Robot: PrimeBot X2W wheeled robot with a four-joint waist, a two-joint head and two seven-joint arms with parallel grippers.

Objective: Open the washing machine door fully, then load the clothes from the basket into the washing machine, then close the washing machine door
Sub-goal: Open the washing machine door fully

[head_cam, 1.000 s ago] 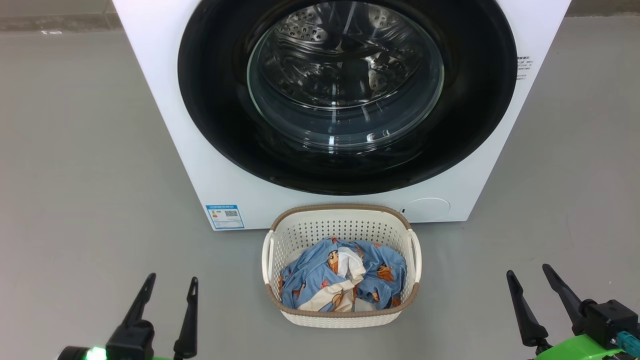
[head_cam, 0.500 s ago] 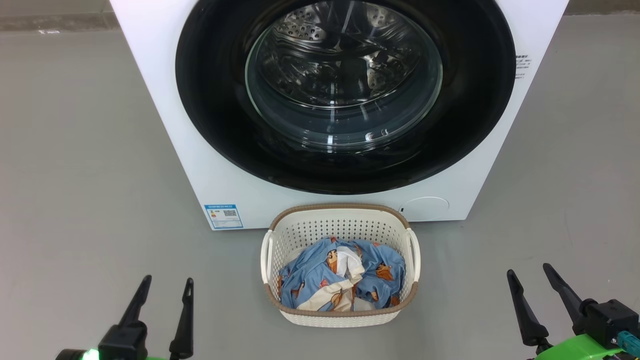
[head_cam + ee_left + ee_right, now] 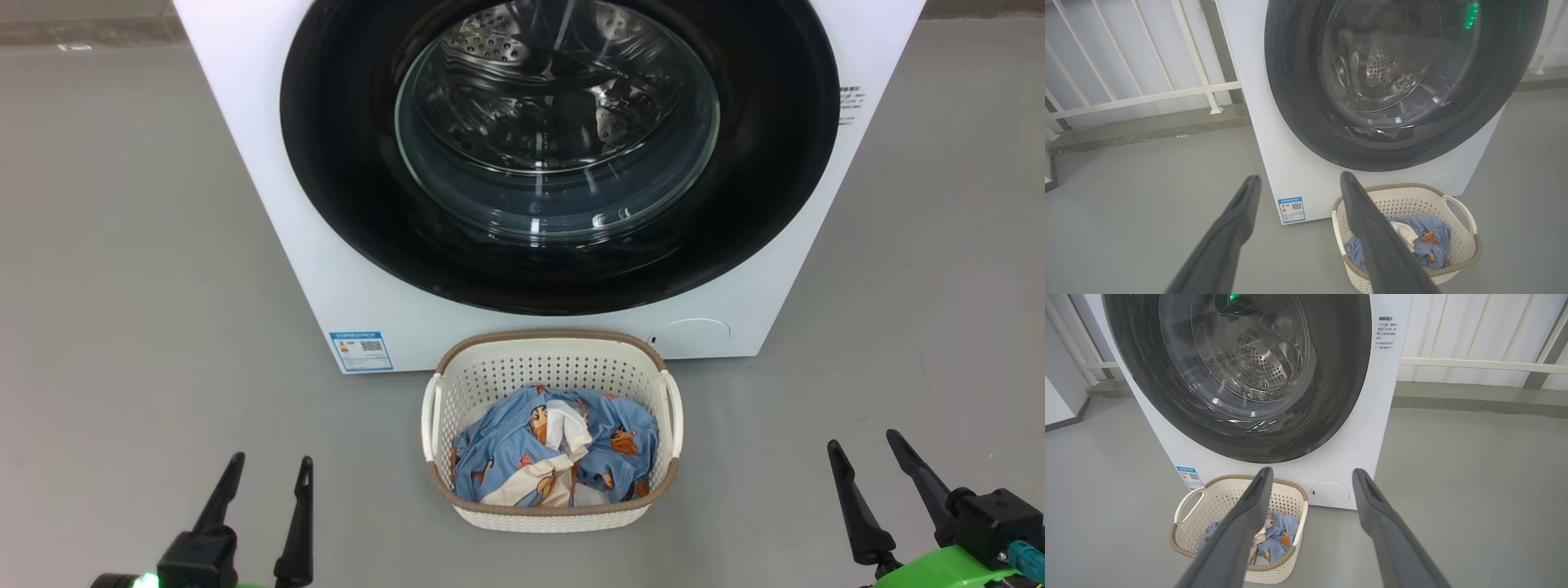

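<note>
Our left gripper [image 3: 272, 459] and right gripper [image 3: 862, 441] hang spread wide and empty on either side of the basket [image 3: 555, 359]. It holds the clothes [image 3: 506, 449] and sits against the washing machine [image 3: 245, 122], directly under the shut washing machine door [image 3: 359, 163]. A white railing [image 3: 1147, 98] stands behind.

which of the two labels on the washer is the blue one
The sticker low on the left, beside the basket. The other label, upper right, is just dark print on white.
</note>
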